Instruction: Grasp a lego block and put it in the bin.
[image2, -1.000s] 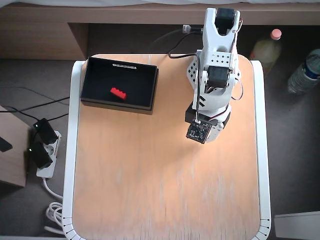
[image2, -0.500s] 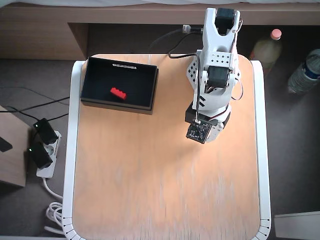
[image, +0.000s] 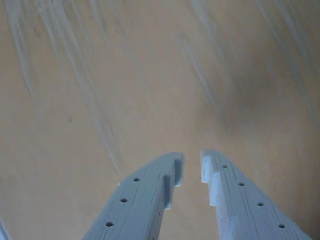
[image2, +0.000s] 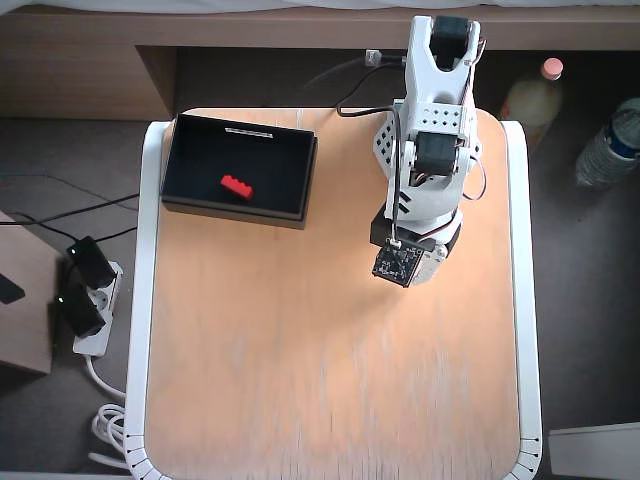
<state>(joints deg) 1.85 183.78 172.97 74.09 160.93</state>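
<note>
In the overhead view the red lego block (image2: 237, 186) lies inside the black bin (image2: 196, 160), near the middle of its dark floor. The bin stands at the table's back left corner, with a pale strip (image2: 249, 131) along its far wall. The white arm (image2: 428, 160) is folded back over the table's back right part, well apart from the bin. Its wrist hides the fingers in that view. In the wrist view my gripper (image: 191, 159) hangs over bare wood, jaws nearly together with only a narrow slit and nothing between them. Block and bin are outside the wrist view.
The wooden table (image2: 330, 380) has white raised edges (image2: 148, 300) left and right. Two bottles (image2: 531, 95) (image2: 610, 140) stand on the floor to the right. A power strip (image2: 85, 300) with cables lies on the floor to the left.
</note>
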